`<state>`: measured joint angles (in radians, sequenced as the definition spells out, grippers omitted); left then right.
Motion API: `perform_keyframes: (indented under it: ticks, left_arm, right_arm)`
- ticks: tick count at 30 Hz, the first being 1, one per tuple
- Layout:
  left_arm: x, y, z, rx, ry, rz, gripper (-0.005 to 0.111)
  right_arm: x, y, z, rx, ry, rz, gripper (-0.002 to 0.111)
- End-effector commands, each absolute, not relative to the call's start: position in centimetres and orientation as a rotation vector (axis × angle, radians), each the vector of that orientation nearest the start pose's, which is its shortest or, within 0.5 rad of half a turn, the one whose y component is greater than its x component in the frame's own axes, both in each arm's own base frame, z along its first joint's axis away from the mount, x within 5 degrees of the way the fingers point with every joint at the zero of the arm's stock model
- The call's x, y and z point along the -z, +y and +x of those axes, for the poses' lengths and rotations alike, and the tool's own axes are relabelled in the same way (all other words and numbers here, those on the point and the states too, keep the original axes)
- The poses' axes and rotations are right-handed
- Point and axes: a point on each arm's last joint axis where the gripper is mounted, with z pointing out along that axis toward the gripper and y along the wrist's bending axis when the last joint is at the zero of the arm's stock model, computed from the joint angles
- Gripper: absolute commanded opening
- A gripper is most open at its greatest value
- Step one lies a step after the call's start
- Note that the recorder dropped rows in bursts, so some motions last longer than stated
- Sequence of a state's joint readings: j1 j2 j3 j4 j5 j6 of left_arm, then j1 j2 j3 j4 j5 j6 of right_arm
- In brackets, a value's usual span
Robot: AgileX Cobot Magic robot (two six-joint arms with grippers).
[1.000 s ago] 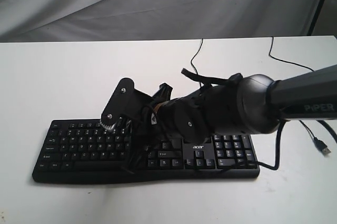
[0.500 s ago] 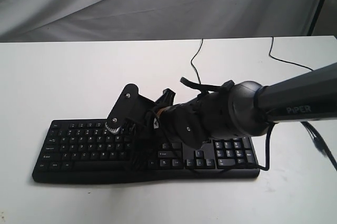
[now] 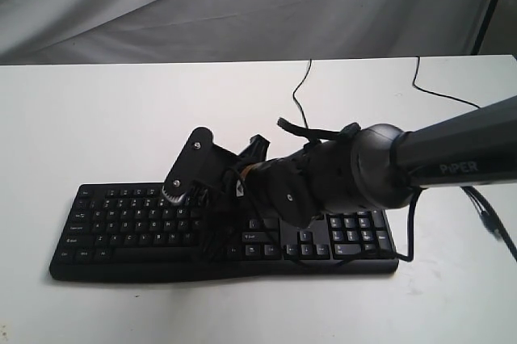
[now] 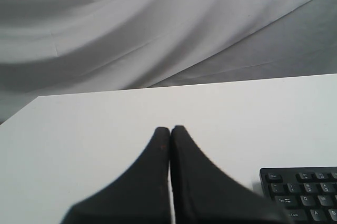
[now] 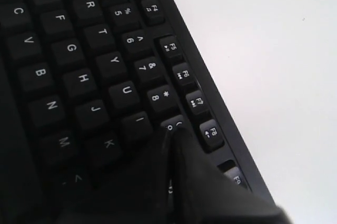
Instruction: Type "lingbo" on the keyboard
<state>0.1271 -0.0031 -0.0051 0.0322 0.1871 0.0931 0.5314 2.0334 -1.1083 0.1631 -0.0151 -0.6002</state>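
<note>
The black keyboard (image 3: 121,223) lies across the front of the white table, with its acer logo hidden by the arm. My right gripper (image 3: 208,231) reaches in from the right over the keyboard's middle. In the right wrist view it (image 5: 172,132) is shut with nothing in it. Its tips are down on the keys (image 5: 79,50) between the I key (image 5: 138,123) and the 9 key (image 5: 175,123), and the fingers cover the keys just behind. My left gripper (image 4: 170,129) is shut and empty above bare table. Only a corner of the keyboard (image 4: 303,192) shows beside it.
Thin black cables (image 3: 300,90) run from the keyboard's back edge toward the far table edge, and another (image 3: 440,94) runs at the right. A cable end (image 3: 486,221) lies at the right by the arm. Grey cloth hangs behind the table.
My right arm shifted slightly to the right and lower over the keys up to half a second ago, and has held almost still since.
</note>
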Motion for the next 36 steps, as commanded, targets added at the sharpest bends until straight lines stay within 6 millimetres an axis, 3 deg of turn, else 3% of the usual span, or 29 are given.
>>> perform_keyframes:
  ticks: [1,11,23,28,36]
  left_arm:
    - [-19.7,0.7,5.6,-0.19,1.67,-0.006,0.001]
    - [-19.7,0.7,5.6,-0.19,1.67,-0.006,0.001]
    - [-19.7,0.7,5.6,-0.19,1.67,-0.006,0.001]
    - [-19.7,0.7,5.6,-0.19,1.67,-0.006,0.001]
    - [-19.7,0.7,5.6,-0.19,1.67,-0.006,0.001]
  right_arm:
    - [-12.1,20.8,35.0,-0.045,2.11,-1.109,0.0]
    - [-12.1,20.8,35.0,-0.045,2.11,-1.109,0.0]
    - [-10.2,20.8,34.9,-0.045,2.156,-1.13,0.0]
    - [-10.8,20.8,34.9,-0.045,2.142,-1.123,0.0]
    - [-14.0,20.5,34.4,-0.051,2.087,-1.095,0.0]
